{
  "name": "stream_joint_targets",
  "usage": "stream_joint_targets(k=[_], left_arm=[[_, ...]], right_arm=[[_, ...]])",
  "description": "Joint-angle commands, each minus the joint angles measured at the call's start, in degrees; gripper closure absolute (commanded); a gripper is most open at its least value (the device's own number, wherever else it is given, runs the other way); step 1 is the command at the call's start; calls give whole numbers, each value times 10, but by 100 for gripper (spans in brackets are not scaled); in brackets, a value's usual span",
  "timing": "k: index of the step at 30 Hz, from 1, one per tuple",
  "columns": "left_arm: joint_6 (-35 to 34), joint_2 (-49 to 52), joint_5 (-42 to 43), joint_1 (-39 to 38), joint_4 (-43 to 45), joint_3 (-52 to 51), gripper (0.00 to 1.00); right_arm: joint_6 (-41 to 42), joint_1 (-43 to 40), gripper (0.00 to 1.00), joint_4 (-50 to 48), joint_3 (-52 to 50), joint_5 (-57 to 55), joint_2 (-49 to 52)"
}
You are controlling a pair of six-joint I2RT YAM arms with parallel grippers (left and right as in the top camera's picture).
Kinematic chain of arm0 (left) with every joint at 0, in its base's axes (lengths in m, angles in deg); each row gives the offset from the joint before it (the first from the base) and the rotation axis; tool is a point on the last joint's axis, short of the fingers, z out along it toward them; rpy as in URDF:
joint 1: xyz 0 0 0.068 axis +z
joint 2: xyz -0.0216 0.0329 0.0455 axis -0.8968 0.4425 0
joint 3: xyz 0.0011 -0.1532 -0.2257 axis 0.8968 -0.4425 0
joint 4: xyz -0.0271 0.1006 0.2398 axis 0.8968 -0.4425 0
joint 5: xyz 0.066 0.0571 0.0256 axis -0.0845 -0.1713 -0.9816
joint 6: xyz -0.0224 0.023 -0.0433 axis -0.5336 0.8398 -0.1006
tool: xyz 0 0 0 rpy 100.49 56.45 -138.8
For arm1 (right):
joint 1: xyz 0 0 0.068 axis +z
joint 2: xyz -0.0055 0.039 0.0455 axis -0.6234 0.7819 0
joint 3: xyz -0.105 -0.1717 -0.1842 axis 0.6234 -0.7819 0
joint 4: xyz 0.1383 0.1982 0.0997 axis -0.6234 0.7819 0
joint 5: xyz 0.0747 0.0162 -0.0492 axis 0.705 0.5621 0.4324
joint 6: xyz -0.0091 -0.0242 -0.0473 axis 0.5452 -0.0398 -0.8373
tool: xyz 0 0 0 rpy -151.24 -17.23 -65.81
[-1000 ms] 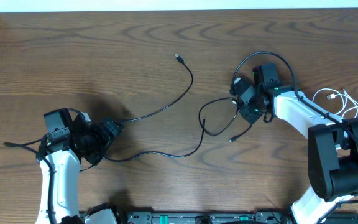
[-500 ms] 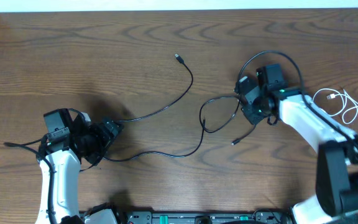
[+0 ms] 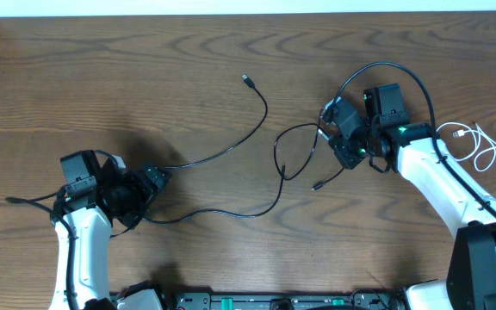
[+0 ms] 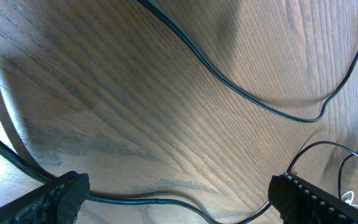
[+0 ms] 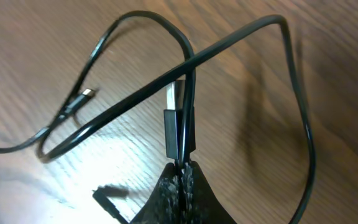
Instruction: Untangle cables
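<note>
Black plug (image 5: pixel 179 127) sits clamped in the right gripper (image 5: pixel 180 168), pointing straight out along it — cable (image 5: pixel 241 38) crosses its tip, looping toward the wide-open left gripper (image 4: pixel 191 199).

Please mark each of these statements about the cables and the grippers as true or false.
1. The right gripper is shut on a black plug. True.
2. The left gripper is shut as well. False: its fingers stand wide apart.
3. The white cable lies tangled among the black ones. False: it lies apart from them.
4. One end of the long black cable lies free, far from both grippers. True.
</note>
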Motion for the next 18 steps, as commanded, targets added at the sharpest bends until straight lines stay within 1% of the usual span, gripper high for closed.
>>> stream_joint_targets(k=[1,6,13,16,18], left_arm=[[9,-1,7,0,-2,11,2],[9,-1,7,0,-2,11,2],[9,-1,7,0,-2,11,2],[9,-1,7,0,-2,11,2],[9,-1,7,0,-2,11,2]], right_arm=[[35,1,99,-9,1,72,-4],[141,1,98,-19,0,90,0],[230,1,96,-49,-19,118,1],[262,1,92,-82,-40,128,1],[280,1,85,-110,-58,141,1]])
